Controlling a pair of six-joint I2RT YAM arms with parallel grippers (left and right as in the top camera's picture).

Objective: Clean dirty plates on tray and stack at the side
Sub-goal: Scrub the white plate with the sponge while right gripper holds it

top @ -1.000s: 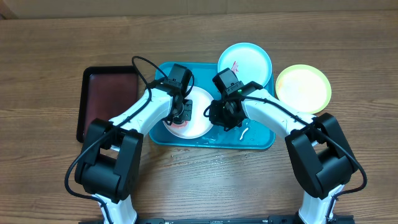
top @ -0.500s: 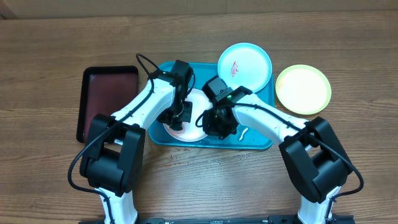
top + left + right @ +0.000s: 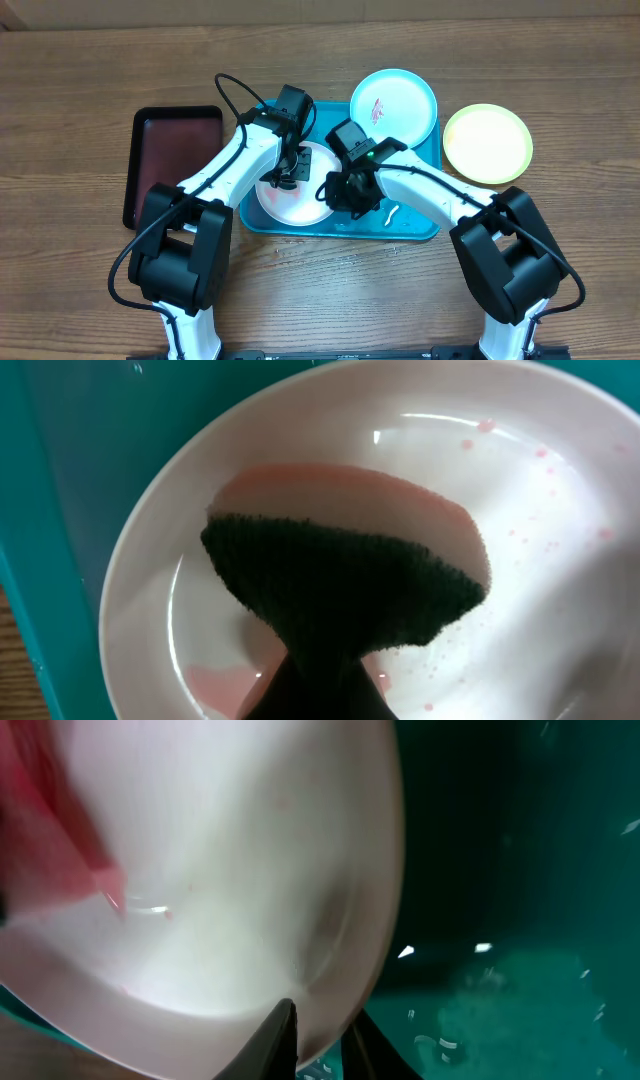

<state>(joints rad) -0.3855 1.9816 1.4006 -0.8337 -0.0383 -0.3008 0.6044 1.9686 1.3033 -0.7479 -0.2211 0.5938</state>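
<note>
The white plate lies in the left half of the turquoise tray, which sits in the middle of the wood-grain worktop. The left hand reaches down over the far left part of this plate, pressed together on a dark sponge whose pale pink side faces the dish. The left wrist view shows the sponge resting on the plate's wet centre, with a watery pink film around it and small pink drops scattered over the right of the dish. The right hand is at the plate's right edge. The right wrist view shows its two dark fingers on either side of the rim, not yet pinching it, with wet tray floor just beyond. The pale cyan plate sits at the far right corner of the tray, overlapping its far rim, and has a red smear left of its centre. The yellow-green plate lies on the worktop just right of the tray, close beside the cyan one, and its pale centre looks clean. A small white scrap lies on the tray floor near the right hand. A black tray with a dark red inside rests on the worktop to the left.
</note>
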